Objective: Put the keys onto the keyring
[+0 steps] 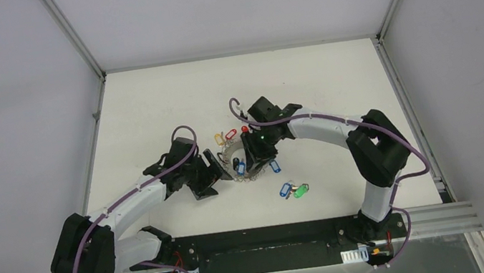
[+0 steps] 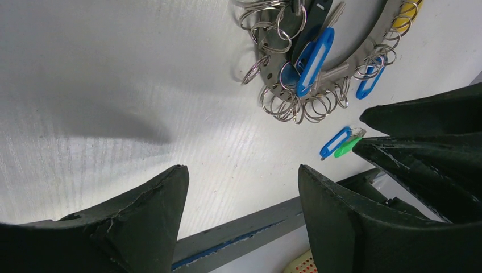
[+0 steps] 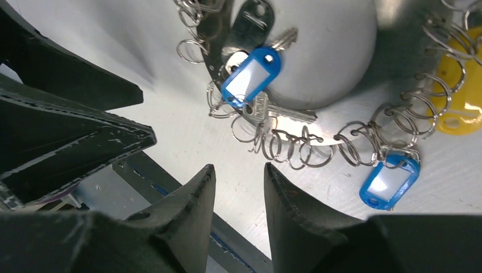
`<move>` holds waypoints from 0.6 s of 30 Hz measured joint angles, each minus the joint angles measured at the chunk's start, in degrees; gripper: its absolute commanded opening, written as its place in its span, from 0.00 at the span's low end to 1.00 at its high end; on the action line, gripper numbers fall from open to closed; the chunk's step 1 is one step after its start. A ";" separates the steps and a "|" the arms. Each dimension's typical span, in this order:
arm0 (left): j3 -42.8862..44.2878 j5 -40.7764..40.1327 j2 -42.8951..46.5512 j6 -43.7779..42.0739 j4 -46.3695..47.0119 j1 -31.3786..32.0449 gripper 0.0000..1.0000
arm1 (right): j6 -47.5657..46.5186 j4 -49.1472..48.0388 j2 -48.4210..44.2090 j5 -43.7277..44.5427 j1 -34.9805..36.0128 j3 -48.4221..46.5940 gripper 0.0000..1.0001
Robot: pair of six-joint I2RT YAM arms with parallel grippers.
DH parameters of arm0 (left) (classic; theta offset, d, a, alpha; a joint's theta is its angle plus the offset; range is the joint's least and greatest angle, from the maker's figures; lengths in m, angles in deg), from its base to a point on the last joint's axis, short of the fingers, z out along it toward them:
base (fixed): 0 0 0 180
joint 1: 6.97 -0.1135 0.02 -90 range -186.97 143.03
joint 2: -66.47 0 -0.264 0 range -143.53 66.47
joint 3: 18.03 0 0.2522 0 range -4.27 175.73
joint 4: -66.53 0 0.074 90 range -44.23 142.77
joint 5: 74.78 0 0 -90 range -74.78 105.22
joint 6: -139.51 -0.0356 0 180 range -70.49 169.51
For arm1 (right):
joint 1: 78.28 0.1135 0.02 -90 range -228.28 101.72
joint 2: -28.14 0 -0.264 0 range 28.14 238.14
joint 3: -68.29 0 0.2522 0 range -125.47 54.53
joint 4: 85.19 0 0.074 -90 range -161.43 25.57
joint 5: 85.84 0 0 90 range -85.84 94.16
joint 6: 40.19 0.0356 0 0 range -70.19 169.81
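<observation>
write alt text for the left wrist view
The left gripper hangs open and empty over a white table. The keyring, strung with small rings and blue tags, lies at top; two loose keys, tagged blue and green, lie separately at right.

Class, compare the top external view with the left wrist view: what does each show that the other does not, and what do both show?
Only the top external view: the whole left arm and right arm, a red tag and the enclosure walls. Only the left wrist view: the small wire loops, told apart one by one. Both: the keyring, the keys with blue and green tags lying loose off it, and the left claw and right claw, both open.
</observation>
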 measured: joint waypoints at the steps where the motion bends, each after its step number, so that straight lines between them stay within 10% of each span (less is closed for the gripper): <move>1: 0.00 0.04 -0.02 -0.04 -0.13 0.00 0.72 | -0.22 0.37 0.00 0.48 0.46 -0.61 0.40; 18: 0.00 1.29 0.07 -0.07 -0.50 0.00 0.72 | -1.22 6.78 2.12 8.07 3.58 -5.55 0.42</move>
